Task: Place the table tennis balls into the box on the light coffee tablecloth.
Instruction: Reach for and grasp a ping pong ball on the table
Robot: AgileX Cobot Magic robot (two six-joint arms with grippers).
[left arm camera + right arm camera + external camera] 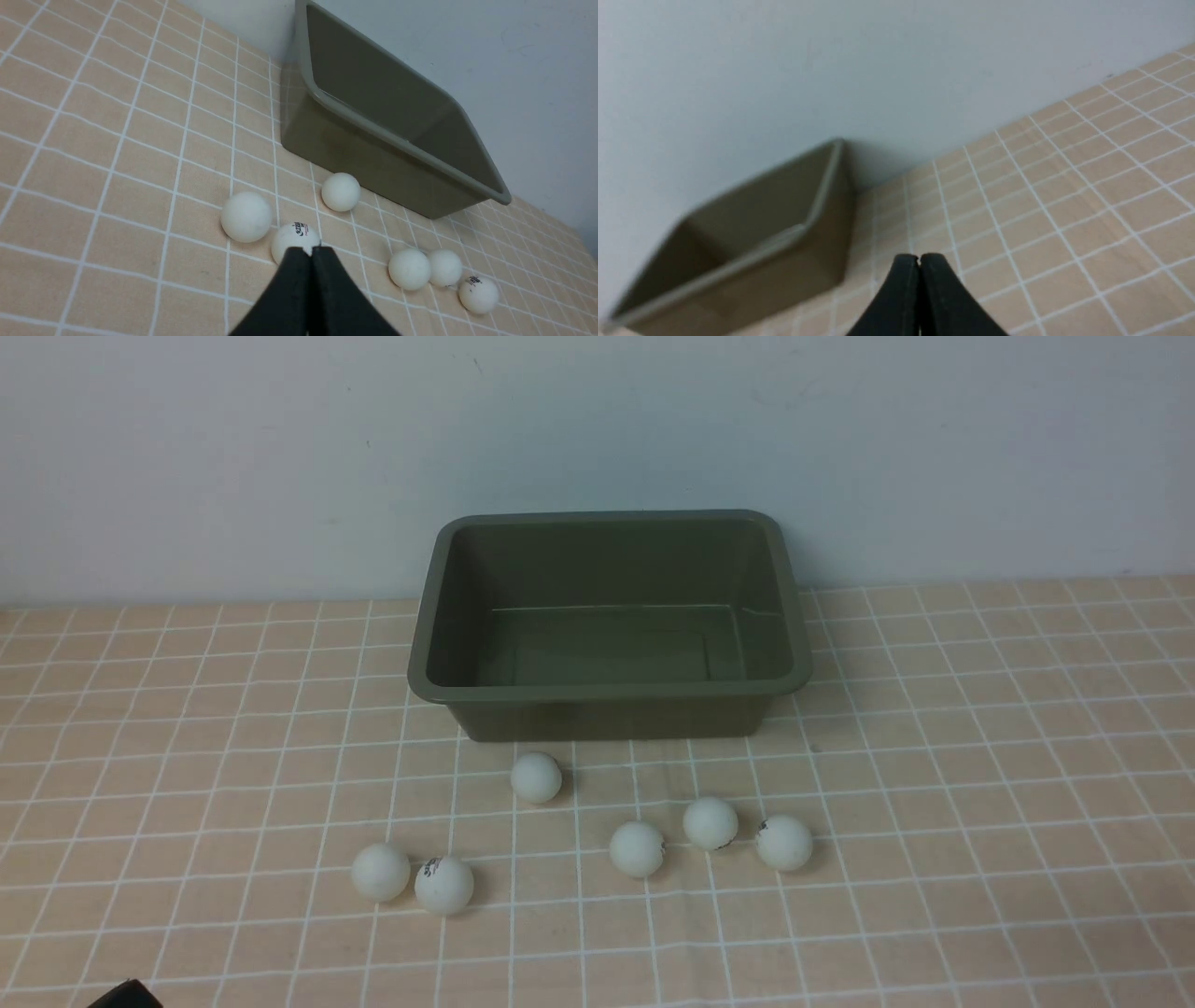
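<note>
The olive-green box [609, 689] stands empty at the back middle of the light coffee tablecloth [980, 784]. Several white table tennis balls lie in front of it: one near the box [536, 777], a pair at the left [380, 872] [443, 885], and three at the right [637, 848] [709, 823] [783, 843]. My left gripper [310, 248] is shut and empty, high above the cloth. My right gripper [918, 256] is shut and empty, above the cloth to the right of the box [752, 252]. Neither gripper's fingers show in the front view.
A pale wall [597, 429] rises right behind the box. A dark corner of the left arm [121, 995] shows at the front view's bottom left edge. The checked cloth stretches to both sides of the box and in front of the balls.
</note>
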